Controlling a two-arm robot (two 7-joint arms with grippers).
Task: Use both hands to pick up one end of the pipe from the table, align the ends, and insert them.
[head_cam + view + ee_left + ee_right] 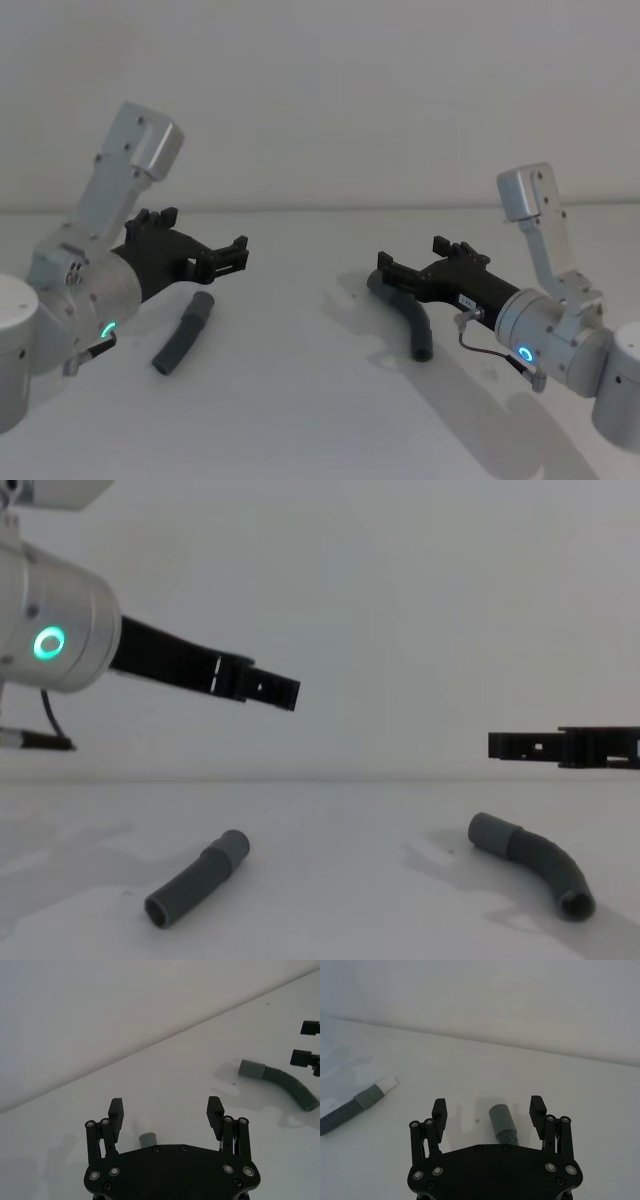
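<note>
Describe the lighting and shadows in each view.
Head view: soft even light, no glare; a pale shadow lies on the table beside the curved pipe piece. Chest view: a green ring light glows at the left edge. Right wrist view: dim finger shadows by the open right hand. Left wrist view: faint shadows around the open left hand.

The head view looks forward and down on the table point(300, 420) from above, far enough back to hold both arms and both pipe pieces. The chest view sits lower, near table height, and looks across it, showing the short piece point(195, 880) and the curved piece point(535, 862) side-on. Each of the 2 wrist views looks out along its own pincer, close to the table: the left pincer point(166, 1110) frames the short piece's end, the right pincer point(489, 1110) the curved piece's. Each also reaches across to the other piece.
</note>
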